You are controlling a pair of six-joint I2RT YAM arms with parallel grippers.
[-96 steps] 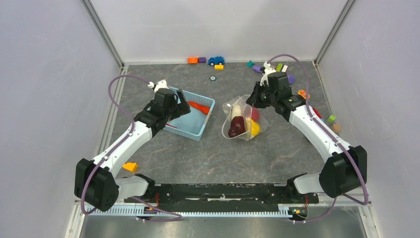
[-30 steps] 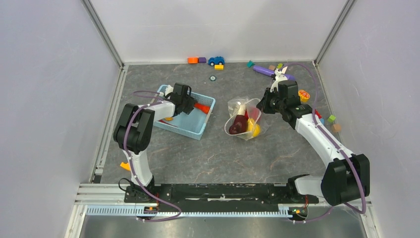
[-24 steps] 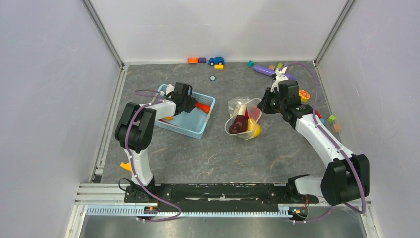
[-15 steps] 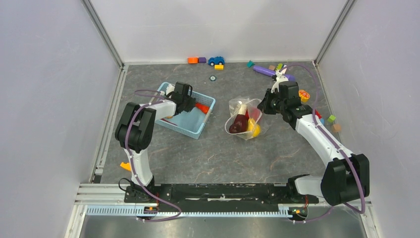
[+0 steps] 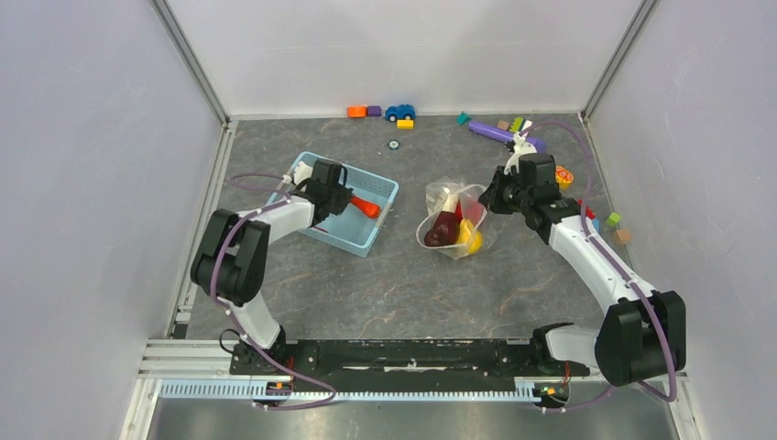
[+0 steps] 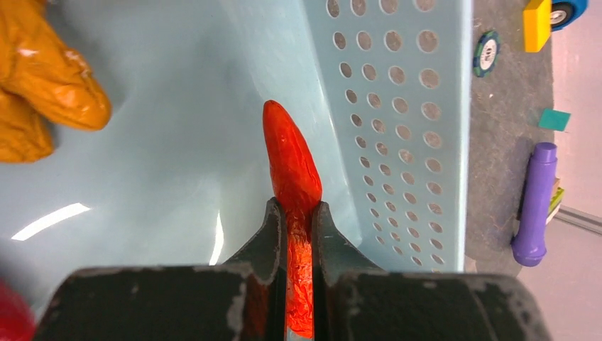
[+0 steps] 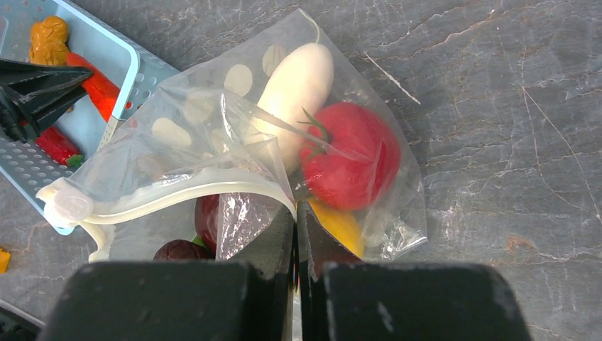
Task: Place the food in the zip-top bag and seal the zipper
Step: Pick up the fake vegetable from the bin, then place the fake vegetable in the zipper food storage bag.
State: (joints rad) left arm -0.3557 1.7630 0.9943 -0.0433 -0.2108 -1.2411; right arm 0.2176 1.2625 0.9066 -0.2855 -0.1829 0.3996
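My left gripper point(image 6: 298, 213) is shut on the orange carrot point(image 6: 291, 160), inside the light-blue basket point(image 6: 397, 106). From above, that carrot point(image 5: 366, 208) pokes out of the left gripper point(image 5: 343, 203) toward the basket's right wall. The zip-top bag point(image 7: 213, 121) lies to the right with its mouth gaping. It holds a white radish point(image 7: 298, 85), red tomato point(image 7: 351, 156), yellow pepper point(image 7: 341, 227) and a dark maroon piece point(image 7: 206, 217). My right gripper point(image 7: 296, 213) is shut on the bag's rim at the pale zipper point(image 7: 177, 195). The slider tab point(image 7: 67, 206) sits at the strip's left end.
A lumpy yellow-orange piece point(image 6: 42, 78) and a red piece point(image 7: 57, 145) also lie in the basket point(image 5: 385, 188). Blocks and a blue car point(image 5: 399, 112) line the back wall. The purple cylinder point(image 5: 495, 133) lies back right. An orange block point(image 5: 241, 309) sits front left.
The left gripper closed on the carrot and the left arm swung its elbow outward, shifting the carrot slightly left. The right gripper stays on the bag's rim, barely moved.
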